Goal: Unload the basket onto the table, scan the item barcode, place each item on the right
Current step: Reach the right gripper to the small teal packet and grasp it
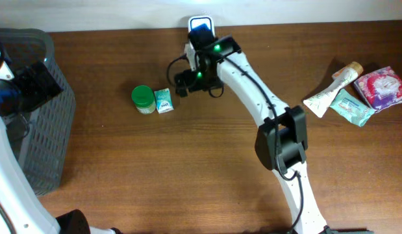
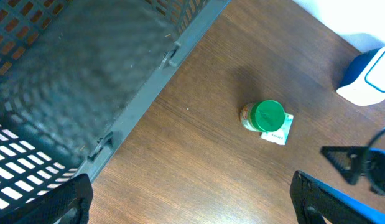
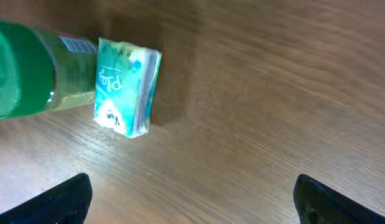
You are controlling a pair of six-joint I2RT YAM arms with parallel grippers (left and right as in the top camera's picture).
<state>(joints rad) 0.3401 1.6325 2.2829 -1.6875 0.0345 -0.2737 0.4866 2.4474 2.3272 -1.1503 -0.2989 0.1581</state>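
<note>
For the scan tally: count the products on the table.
5: green-lidded jar and teal pack together centre-left; cream tube, teal pouch, pink packet clustered far right. Basket may hide more.

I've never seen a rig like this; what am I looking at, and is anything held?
Two robot arms work at a wooden table. One picture looks down from above; the other two come from cameras on the wrists, so the dark tips at the bottom are fingers. On the table: a green-lidded jar touching a small teal pack, a grey basket at the left, a white scanner at the far edge, several packets at the right. Left gripper and right gripper both stand open, holding nothing.
</note>
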